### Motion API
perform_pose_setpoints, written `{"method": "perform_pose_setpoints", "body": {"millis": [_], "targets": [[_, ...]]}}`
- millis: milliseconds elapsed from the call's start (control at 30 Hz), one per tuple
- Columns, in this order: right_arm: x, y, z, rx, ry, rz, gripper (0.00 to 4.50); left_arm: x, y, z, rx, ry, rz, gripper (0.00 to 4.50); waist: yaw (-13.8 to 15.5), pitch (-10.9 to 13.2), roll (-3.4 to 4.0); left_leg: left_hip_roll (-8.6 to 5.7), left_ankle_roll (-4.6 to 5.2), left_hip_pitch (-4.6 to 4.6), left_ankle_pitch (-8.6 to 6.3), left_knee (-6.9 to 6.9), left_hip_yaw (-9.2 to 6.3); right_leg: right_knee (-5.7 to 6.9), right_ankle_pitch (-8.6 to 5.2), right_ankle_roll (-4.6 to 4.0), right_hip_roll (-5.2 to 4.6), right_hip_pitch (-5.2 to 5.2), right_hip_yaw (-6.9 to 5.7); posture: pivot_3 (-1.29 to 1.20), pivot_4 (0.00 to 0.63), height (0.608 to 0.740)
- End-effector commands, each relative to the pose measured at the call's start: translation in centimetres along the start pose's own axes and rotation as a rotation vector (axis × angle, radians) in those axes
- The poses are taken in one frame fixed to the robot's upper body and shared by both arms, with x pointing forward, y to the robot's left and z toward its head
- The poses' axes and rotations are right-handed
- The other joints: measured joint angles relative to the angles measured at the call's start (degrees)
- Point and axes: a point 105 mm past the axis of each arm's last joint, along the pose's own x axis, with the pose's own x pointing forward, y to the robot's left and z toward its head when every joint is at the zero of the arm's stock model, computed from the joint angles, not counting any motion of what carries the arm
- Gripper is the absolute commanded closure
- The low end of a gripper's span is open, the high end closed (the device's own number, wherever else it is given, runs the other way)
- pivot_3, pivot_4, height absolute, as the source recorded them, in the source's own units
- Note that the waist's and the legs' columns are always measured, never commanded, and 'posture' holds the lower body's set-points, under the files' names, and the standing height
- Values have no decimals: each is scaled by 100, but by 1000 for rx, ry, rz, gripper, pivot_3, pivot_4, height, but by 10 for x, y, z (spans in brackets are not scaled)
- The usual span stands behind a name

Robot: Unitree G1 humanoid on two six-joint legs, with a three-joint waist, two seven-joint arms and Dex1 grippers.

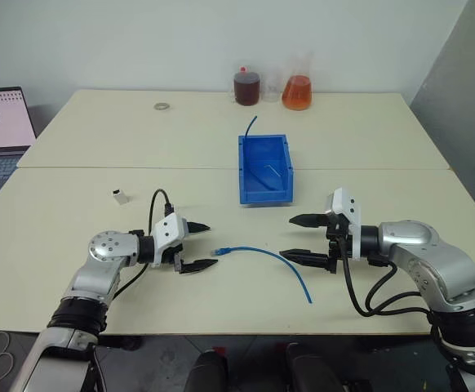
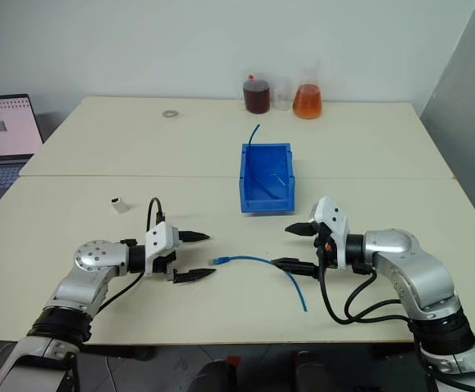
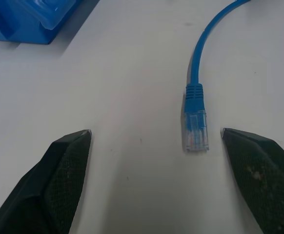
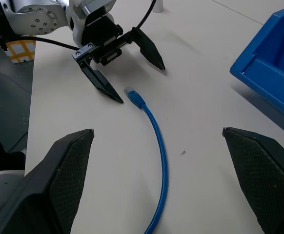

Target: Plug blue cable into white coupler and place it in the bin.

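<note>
Blue cable (image 1: pixel 262 257) lies loose on the near part of the cream table (image 1: pixel 99 155), its pale plug (image 3: pixel 194 129) pointing at the left gripper (image 1: pixel 203 246), whose two black fingers are spread wide and empty, one tip to each side of the plug and just short of it. In the left wrist view the plug sits nearer one finger (image 3: pixel 259 165) than the other, so the approach looks off-centre. The right gripper (image 1: pixel 306 238) is likewise wide open and holds nothing, hovering just beside the cable's middle stretch, where the cord bends toward the table's near edge. The step in hand appears to be taking the plug end. To do it well, the left gripper should probably shift sideways until the plug lies midway between the tips, ease forward over the moulded blue boot behind the clear plug, and close there, leaving the plug's nose free for insertion. Closing on the thin cord instead would likely let the plug swing. The white coupler (image 1: pixel 121 196) stands well apart, farther back on the robot's left side of the table, untouched. The bin (image 1: pixel 264 167) sits farther back near the middle of the table, with a short blue wire stub (image 1: pixel 249 126) rising at its far wall. A laptop (image 1: pixel 1 122) sits off the table's left edge, and flasks of dark and orange liquid (image 1: pixel 296 91) stand at the far edge.
</note>
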Motion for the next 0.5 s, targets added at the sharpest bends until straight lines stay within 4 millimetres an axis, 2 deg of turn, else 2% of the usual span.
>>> {"method": "perform_pose_setpoints", "body": {"millis": [33,67,167,500], "targets": [[-5,1,13,-54,-28,-15,12,6,-14,-4,-1,11,-80,0,5,0,0,0,0,0,0,1,0,0,0,0,0,0,0,0,150,740],[-6,1,13,-54,-27,-17,12,6,-16,-4,-5,7,-86,0,6,0,0,0,0,0,0,1,0,0,0,0,0,0,0,0,150,740],[-7,-1,12,-54,-25,-31,0,3,-21,-7,-19,9,-104,520,3,0,0,0,0,0,0,1,1,-1,0,0,0,0,1,0,150,740],[-6,-5,12,-53,-27,-47,0,-3,-20,-11,-27,30,-110,2874,1,0,0,2,1,2,0,1,0,1,0,0,2,0,1,0,150,740]]}}
